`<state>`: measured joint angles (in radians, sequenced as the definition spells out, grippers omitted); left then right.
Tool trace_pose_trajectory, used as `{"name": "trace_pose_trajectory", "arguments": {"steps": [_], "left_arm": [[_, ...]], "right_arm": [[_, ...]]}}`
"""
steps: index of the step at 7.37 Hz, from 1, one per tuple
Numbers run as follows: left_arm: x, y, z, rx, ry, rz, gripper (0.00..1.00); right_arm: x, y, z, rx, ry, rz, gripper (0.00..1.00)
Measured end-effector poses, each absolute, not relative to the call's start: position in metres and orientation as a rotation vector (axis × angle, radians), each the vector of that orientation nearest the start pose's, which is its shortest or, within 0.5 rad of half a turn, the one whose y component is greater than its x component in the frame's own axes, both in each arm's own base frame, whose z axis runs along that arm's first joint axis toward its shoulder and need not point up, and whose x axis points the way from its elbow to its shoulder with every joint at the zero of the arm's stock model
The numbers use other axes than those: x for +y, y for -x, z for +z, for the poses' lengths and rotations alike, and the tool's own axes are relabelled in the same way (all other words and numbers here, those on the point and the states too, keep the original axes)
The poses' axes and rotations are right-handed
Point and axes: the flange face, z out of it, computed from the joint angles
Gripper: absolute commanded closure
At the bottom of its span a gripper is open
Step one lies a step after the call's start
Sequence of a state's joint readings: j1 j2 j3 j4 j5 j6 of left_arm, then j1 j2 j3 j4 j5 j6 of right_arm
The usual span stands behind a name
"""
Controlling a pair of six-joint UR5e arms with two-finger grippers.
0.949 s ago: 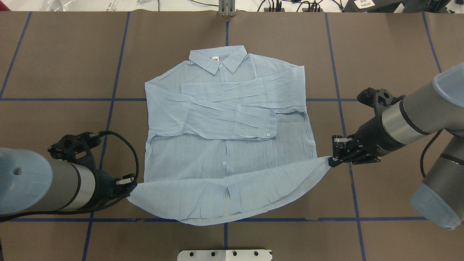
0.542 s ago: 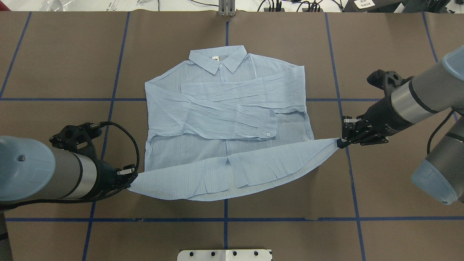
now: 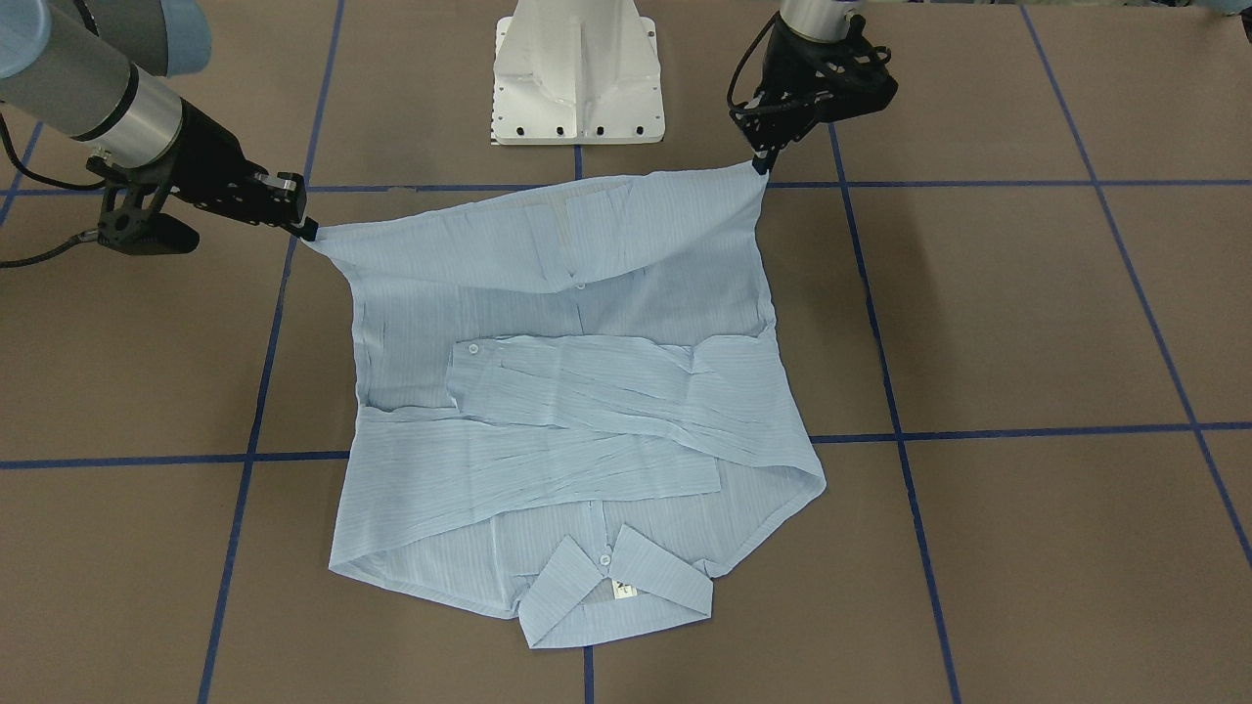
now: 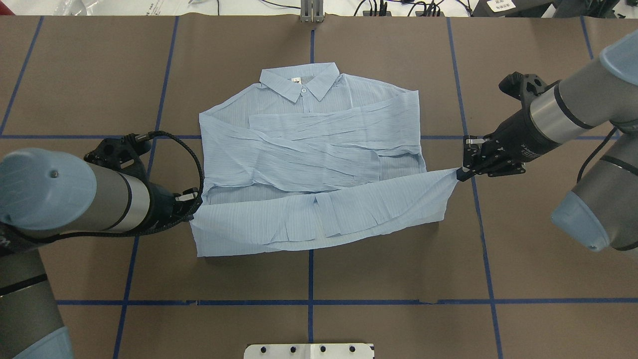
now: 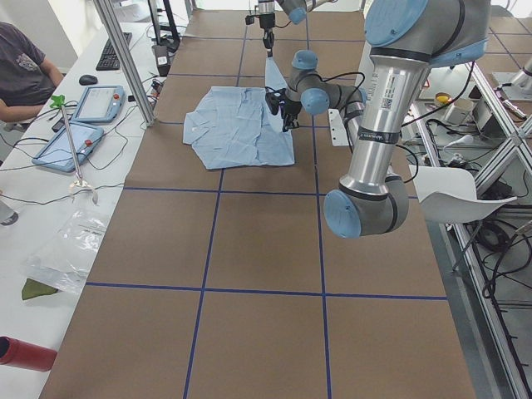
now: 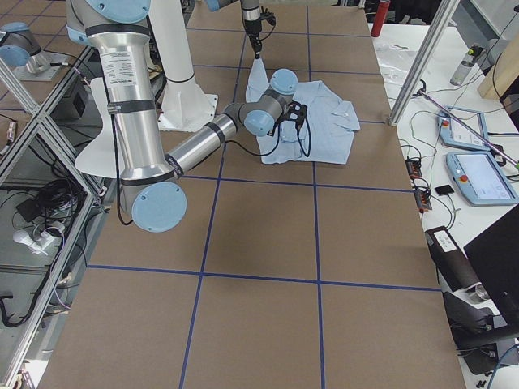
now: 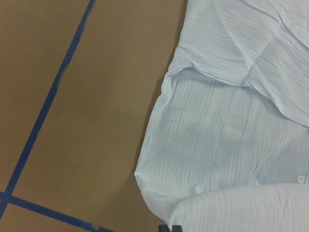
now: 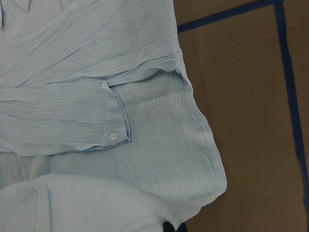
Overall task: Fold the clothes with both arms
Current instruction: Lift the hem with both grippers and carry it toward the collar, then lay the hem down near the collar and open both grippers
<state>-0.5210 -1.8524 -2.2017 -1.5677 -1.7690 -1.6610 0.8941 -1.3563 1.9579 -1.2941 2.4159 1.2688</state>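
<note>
Brown tabletop (image 4: 75, 75) holds shirt (image 4: 309, 144), collar (image 4: 299, 80) at far side. Left gripper (image 4: 194, 211) & right gripper (image 4: 459, 174) each pinch one corner of hem (image 4: 319, 219), raised over near half.

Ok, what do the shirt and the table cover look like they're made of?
The shirt: thin woven cloth, likely light cotton or a blend, matte; fine crinkles, soft sag where lifted. The table cover: seemingly matte brown paper or card, flat and glare-free, marked with blue tape lines; cannot be sure.
</note>
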Motion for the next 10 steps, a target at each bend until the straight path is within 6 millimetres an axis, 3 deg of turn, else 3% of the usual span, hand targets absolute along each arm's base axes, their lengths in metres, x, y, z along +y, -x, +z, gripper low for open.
{"name": "trace_pose_trajectory", "arguments": {"steps": [3,5,8,10], "left_arm": [[-0.425,-0.362,0.277,1.0,-0.091,-0.554,1.0],[-0.473,-0.364,0.286,1.014,-0.119,-0.518,1.0],[-0.519,-0.394,0.291,1.029,-0.14,-0.502,1.0],[-0.546,-0.39,0.314,1.023,-0.165,-0.518,1.0]], "right_arm": [[-0.512,0.29,0.311,-1.119,0.161,0.215,1.0],[-0.56,0.297,0.323,-1.09,0.152,0.243,1.0],[-0.614,0.323,0.323,-1.059,0.143,0.223,1.0],[-0.63,0.326,0.325,-1.048,0.147,0.235,1.0]]}}
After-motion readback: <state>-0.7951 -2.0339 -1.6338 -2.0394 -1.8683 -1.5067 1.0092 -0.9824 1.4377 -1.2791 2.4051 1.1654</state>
